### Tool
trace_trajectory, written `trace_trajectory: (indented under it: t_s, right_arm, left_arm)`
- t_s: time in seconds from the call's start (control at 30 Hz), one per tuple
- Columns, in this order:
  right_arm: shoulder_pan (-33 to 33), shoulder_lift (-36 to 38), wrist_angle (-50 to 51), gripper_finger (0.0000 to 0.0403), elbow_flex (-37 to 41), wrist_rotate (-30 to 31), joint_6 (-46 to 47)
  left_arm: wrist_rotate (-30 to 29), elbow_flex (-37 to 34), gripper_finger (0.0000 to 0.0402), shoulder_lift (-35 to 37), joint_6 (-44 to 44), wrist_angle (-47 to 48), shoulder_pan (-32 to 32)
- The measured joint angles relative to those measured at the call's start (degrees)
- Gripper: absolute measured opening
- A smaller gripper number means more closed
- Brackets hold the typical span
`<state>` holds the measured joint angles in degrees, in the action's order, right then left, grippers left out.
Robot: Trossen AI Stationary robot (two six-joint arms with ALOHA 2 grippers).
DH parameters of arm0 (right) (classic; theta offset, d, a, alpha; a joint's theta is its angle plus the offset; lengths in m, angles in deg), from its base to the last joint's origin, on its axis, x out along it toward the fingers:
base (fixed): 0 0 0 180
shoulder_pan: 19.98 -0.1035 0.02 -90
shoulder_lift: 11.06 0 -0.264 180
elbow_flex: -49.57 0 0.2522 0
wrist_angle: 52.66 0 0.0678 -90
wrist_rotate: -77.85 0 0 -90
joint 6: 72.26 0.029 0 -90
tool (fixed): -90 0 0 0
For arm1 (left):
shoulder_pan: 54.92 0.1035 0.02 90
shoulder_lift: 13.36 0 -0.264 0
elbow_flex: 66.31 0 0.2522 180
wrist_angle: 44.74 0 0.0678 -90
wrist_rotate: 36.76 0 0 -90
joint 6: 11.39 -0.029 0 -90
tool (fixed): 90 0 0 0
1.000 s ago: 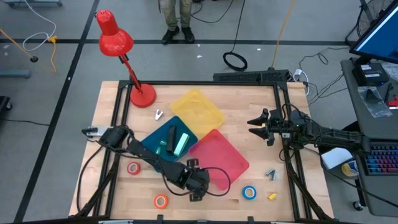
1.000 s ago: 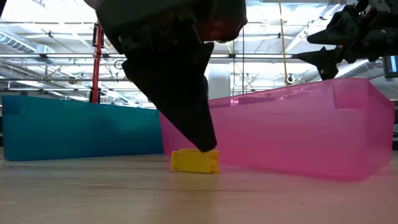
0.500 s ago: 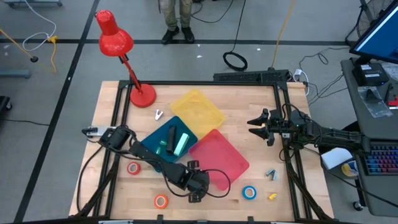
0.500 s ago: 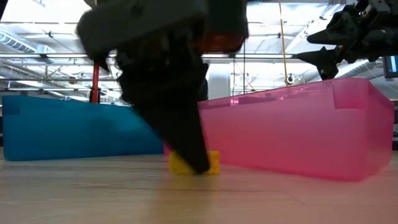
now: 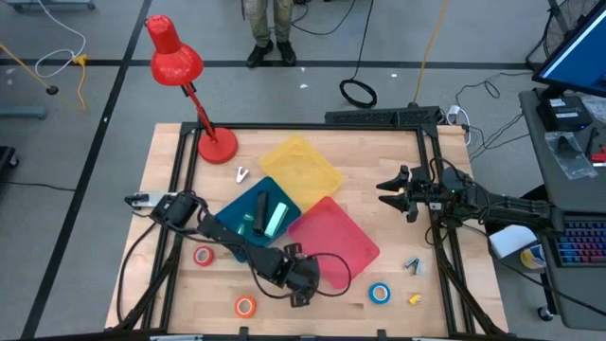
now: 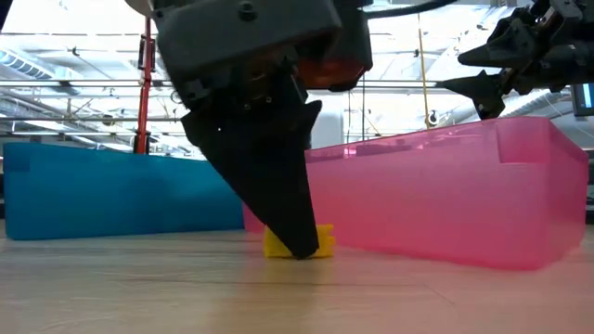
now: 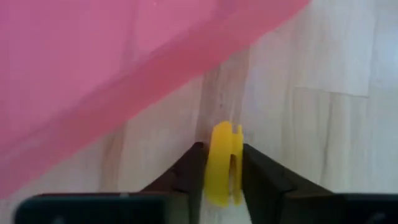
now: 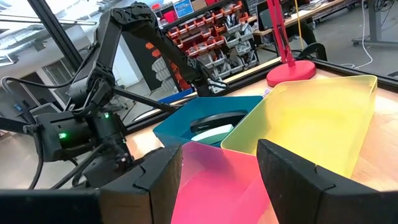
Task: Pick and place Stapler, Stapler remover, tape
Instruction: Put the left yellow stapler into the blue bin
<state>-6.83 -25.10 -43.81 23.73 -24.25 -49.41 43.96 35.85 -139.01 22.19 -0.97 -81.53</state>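
Observation:
A small yellow stapler remover (image 7: 221,155) lies on the table just in front of the pink tray (image 5: 333,239). My left gripper (image 5: 299,299) points steeply down at it and is shut on it. Two staplers, one black (image 8: 217,119) and one pale green (image 5: 276,220), lie in the blue tray (image 5: 248,201). Red tape (image 5: 203,256), orange tape (image 5: 245,306) and blue tape (image 5: 380,293) lie flat on the table. My right gripper (image 5: 386,192) hangs open above the table's right side. My left gripper pinches the yellow stapler remover by its two broad sides (image 7: 214,177) between its two fingers. The fingers (image 6: 299,243) come from above, slanting down, and their tips reach the tabletop. The remover (image 6: 322,243) stands on edge on the table beside the pink tray's wall.
A yellow tray (image 5: 301,168) sits behind the pink and blue ones. A red desk lamp (image 5: 180,66) stands at the far left corner. Small blue-grey (image 5: 412,265) and yellow (image 5: 414,299) pieces lie near the right front. A black frame runs around the table's edges.
My left gripper has sunk a little and rolled slightly, so its fingertips now reach the table around the yellow stapler remover. The remover has slid a short way toward the table's right.

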Motion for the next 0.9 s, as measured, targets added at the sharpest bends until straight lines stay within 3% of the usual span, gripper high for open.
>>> trace_trajectory:
  t_s: [0.1,0.33,0.43,0.53,0.63,0.77,0.9]
  right_arm:
    - [0.0,0.0,0.0,0.0201,0.0,0.0,0.0]
    - [0.0,0.0,-0.1,0.0201,0.0,0.0,0.0]
    - [0.0,0.0,-0.3,0.0201,0.0,0.0,0.0]
    - [0.0,0.0,-0.5,0.0201,0.0,0.0,0.0]
    - [0.0,0.0,-0.5,0.0201,0.0,0.0,0.0]
    - [0.0,0.0,-0.5,0.0201,0.0,0.0,0.0]
    - [0.0,0.0,-0.5,0.0201,0.0,0.0,0.0]
  left_arm:
    - [2.2,0.0,0.0051,0.8,3.1,0.0,0.0]
    - [9.7,-0.1,0.0051,5.6,16.6,0.7,-0.6]
    - [9.0,-0.1,0.0051,9.5,21.7,2.6,-1.0]
    - [4.0,-0.1,0.0051,14.1,26.0,6.7,-1.8]
    - [-3.5,0.1,0.0051,18.9,30.8,15.5,-2.8]
    - [-12.8,0.0,0.0051,23.3,42.4,34.9,-3.1]
    - [-12.7,0.0,0.0051,24.6,53.5,55.2,-2.7]
